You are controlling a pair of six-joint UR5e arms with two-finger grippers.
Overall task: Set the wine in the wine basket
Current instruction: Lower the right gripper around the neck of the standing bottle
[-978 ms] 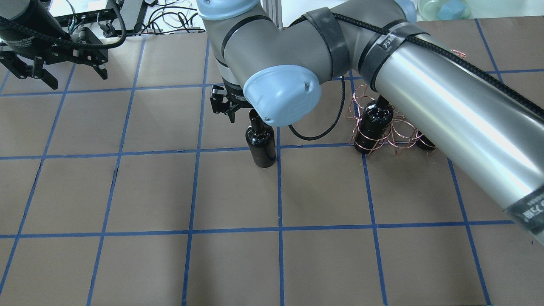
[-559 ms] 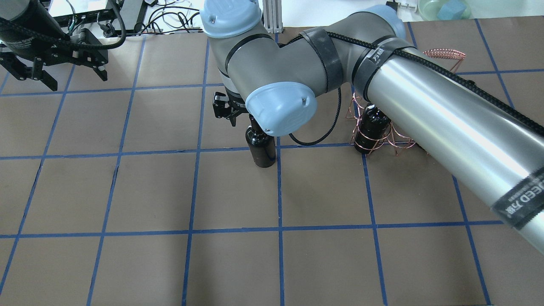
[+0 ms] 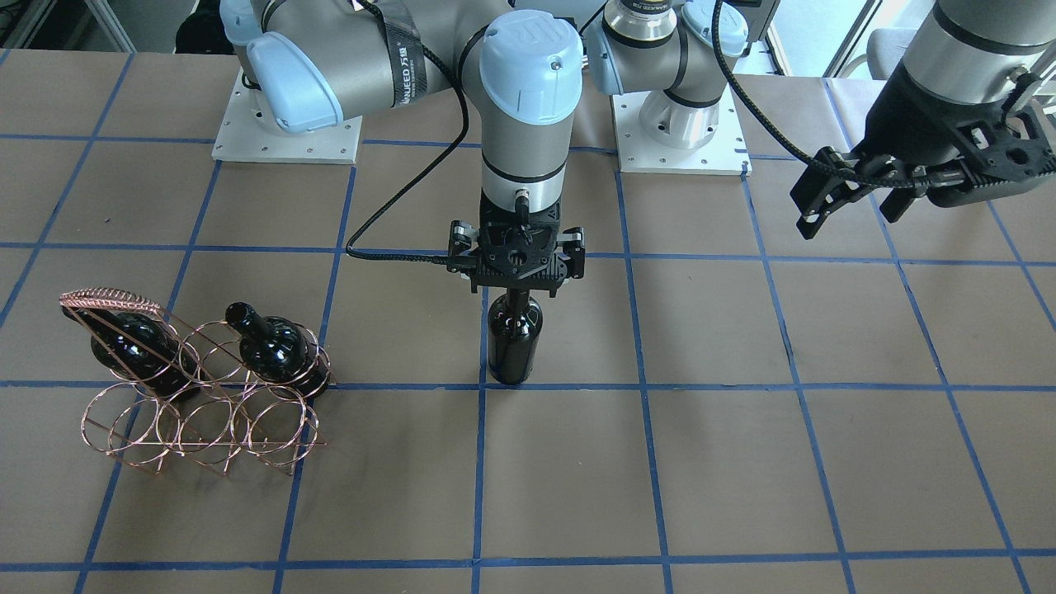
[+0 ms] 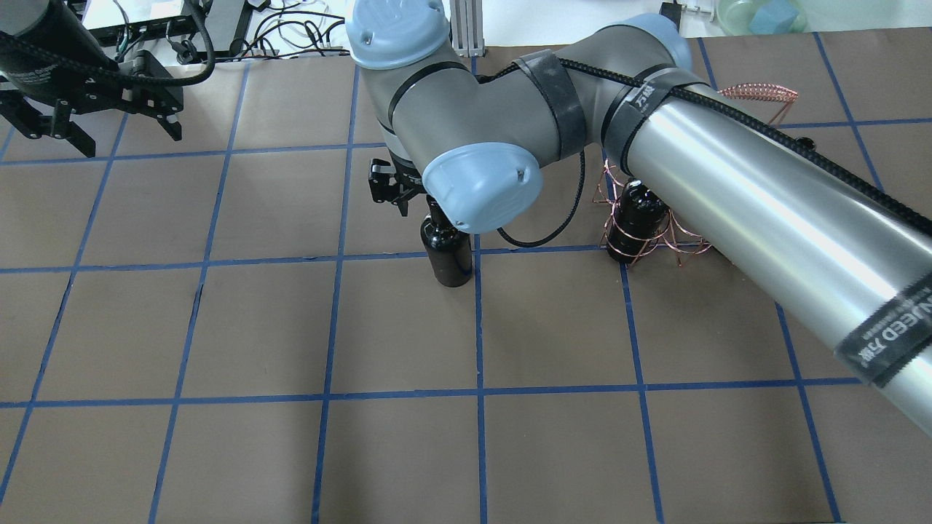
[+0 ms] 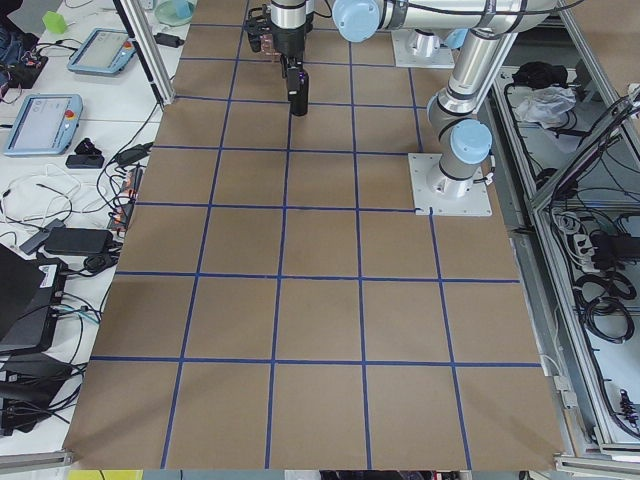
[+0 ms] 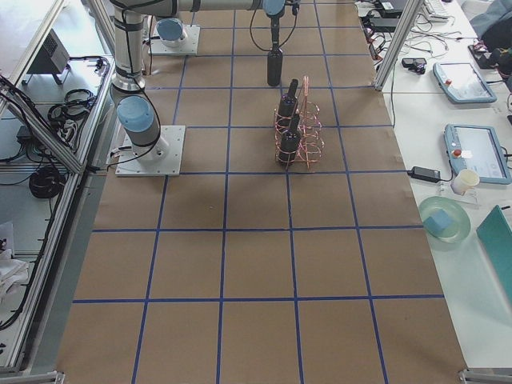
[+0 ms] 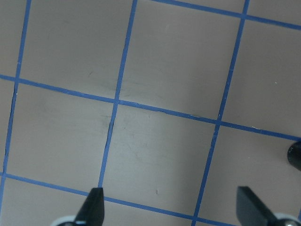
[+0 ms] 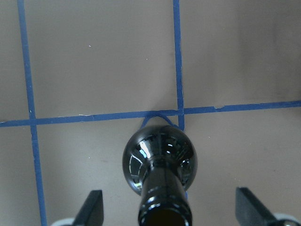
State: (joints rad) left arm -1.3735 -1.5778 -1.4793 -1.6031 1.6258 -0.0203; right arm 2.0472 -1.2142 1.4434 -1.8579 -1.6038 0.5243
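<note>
Currently the right gripper (image 3: 517, 285) hangs spread wide around the neck of an upright bottle (image 3: 515, 342), which stands on the bench (image 3: 742, 462) straight below it. The basket (image 3: 200, 406) sits well off to that gripper's right. The left gripper (image 3: 848, 216) hovers far away, fingers apart.

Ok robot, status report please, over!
Right fingers open, either side of standing bottle's neck, not touching. Left fingers open, empty, off aside. Basket holds two bottles; nothing between.
</note>
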